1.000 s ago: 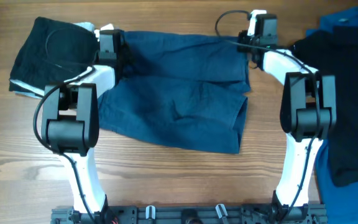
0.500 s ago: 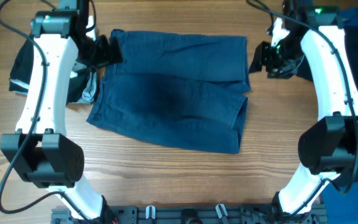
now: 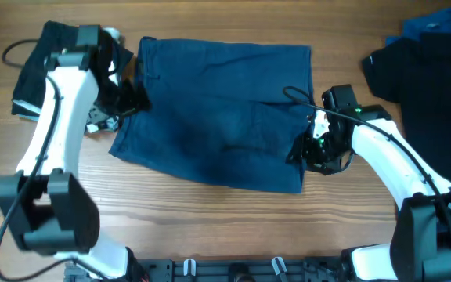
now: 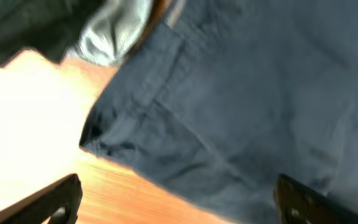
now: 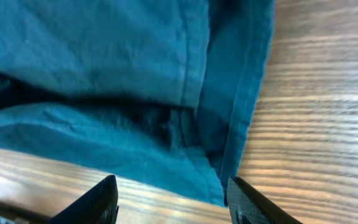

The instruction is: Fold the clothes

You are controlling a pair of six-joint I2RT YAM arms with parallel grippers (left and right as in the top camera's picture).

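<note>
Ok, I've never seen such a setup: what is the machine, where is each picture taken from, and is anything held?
Two robot arms work at a wooden table. One picture looks straight down; the other two come from a camera on each wrist, the jaws' tips showing at the bottom. A dark blue garment lies spread in the middle, a black piece far left, another black piece and a bright blue one far right. The left arm is at the garment's left edge, the right arm at its lower right corner. Both pairs of jaws stand open; nothing is held.
</note>
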